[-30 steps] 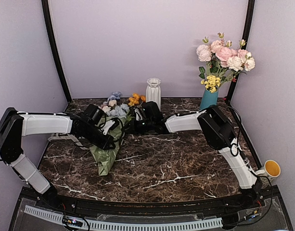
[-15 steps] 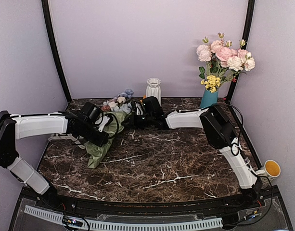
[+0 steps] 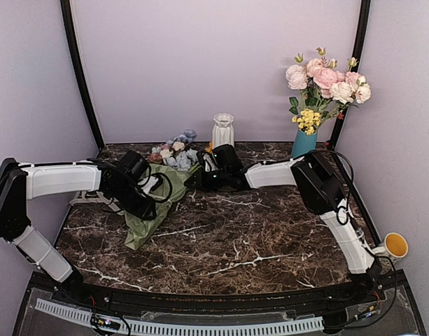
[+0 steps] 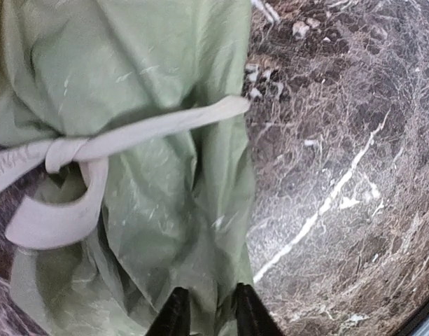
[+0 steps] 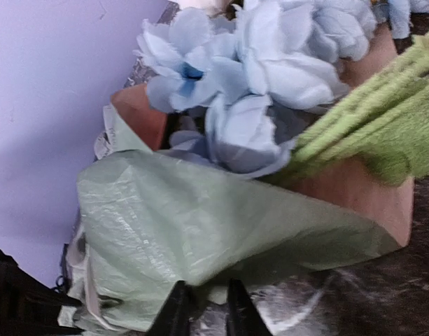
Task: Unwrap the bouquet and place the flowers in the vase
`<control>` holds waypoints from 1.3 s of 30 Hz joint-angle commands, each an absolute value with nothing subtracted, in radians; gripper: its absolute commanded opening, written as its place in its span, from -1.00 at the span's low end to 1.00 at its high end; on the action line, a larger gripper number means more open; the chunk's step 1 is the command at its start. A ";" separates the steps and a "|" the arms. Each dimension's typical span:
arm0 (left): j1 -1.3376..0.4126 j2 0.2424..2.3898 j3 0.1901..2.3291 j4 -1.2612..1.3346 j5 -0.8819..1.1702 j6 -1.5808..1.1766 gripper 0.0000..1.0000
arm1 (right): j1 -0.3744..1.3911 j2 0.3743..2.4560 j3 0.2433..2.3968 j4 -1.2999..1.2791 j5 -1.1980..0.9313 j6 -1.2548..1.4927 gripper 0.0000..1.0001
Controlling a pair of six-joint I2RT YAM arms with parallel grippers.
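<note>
The bouquet [image 3: 173, 180] lies on its side on the left rear part of the worktop [image 3: 256, 238], heads toward the back wall [image 3: 214, 56], the tail of its green wrap [image 3: 145, 222] trailing toward me. The cream ribbon [image 4: 130, 133] is knotted round the wrap. The pale blue flowers [image 5: 256, 63] sit inside the tan lining [image 5: 354, 189], with fuzzy green stems [image 5: 382, 105] beside them.

My left tool [image 4: 211, 315] is down on the wrap below the knot. Its tips stand a little apart with green paper in the gap; whether they nip it I cannot tell. My right tool [image 5: 204, 308] meets the wrap's open edge from the other side, tips likewise slightly parted over a fold, and again I cannot tell if it grips.

The white ribbed vase [image 3: 222, 129] stands upright just right of the bouquet's heads, near the wall. The worktop is dark brown marble with white veins. A teal vase [image 3: 303, 143] of pink roses [image 3: 326, 80] stands at the right rear corner, and a yellow cup [image 3: 395, 245] sits off the right edge. The walls are plain lilac, with black posts [image 3: 78, 70] at the corners.
</note>
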State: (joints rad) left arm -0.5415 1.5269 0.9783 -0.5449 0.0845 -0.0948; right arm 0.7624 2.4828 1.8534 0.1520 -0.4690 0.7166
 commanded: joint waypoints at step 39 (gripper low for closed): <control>-0.247 1.609 1.051 -0.665 0.375 -0.270 0.30 | 0.987 2.442 2.026 -0.154 -0.165 -0.170 -0.05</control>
